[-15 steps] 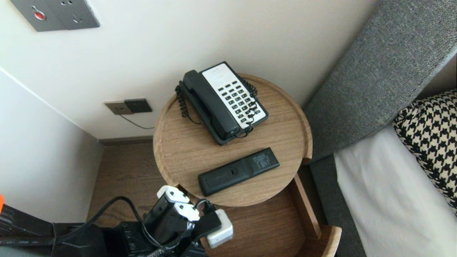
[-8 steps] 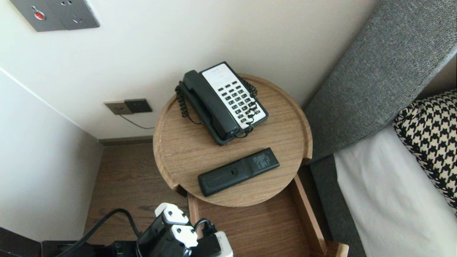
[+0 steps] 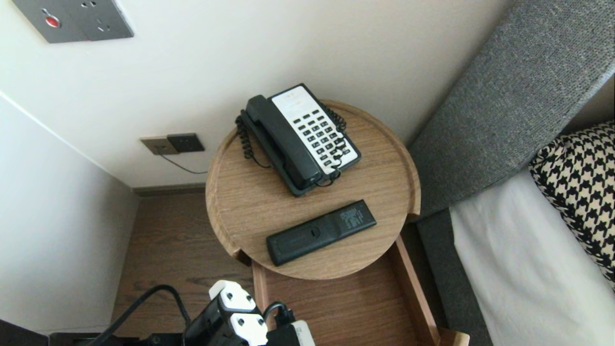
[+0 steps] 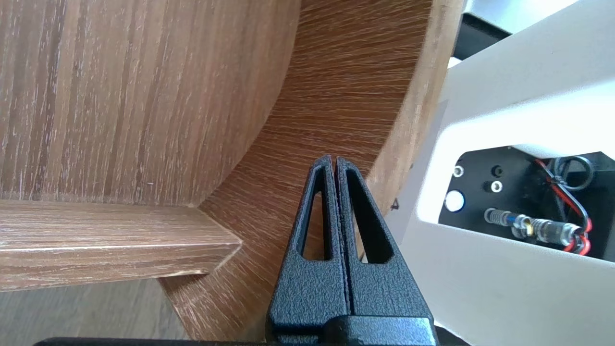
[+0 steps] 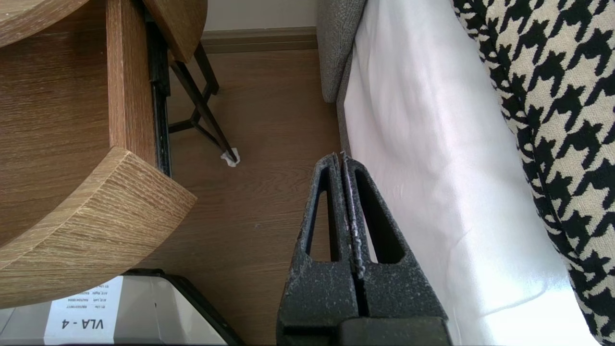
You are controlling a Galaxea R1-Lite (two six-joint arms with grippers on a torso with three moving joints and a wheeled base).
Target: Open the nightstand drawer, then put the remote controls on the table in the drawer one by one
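left gripper (image 4: 334, 161): jaws pressed flat together, nothing between them; tips sit over the curved front panel (image 4: 336, 86) of the drawer (image 3: 336, 307), close to where its left side wall (image 4: 120, 235) joins; contact or just off, can't tell; drawer stands pulled out from under the round table top (image 3: 218, 192), toward the robot, just ahead of its white body (image 4: 480, 288)

risks, my read:
- closed tips give only a narrow point on a rounded face; a push there could skate off sideways; cause: curvature plus off-centre placement
- load near one corner instead of mid-panel could rack the drawer on its slide rail (image 5: 161, 120) and bind it
- arm cable (image 3: 161, 287) loops beside the left side wall; could snag on that corner

right gripper (image 5: 342, 158): likewise clamped on nothing, parked over the floor between the drawer's right front corner and the white sheet (image 5: 423, 144); near that corner, not touching; low concern

further out: remote control (image 3: 321, 232) lies at the front stretch of the top where the raised rim is cut away, directly above the drawer; table stands on thin legs (image 5: 202, 105); a jolt through the drawer could shake the remote over the edge; telephone (image 3: 300, 137) behind it near the wall, rim around it; least exposed
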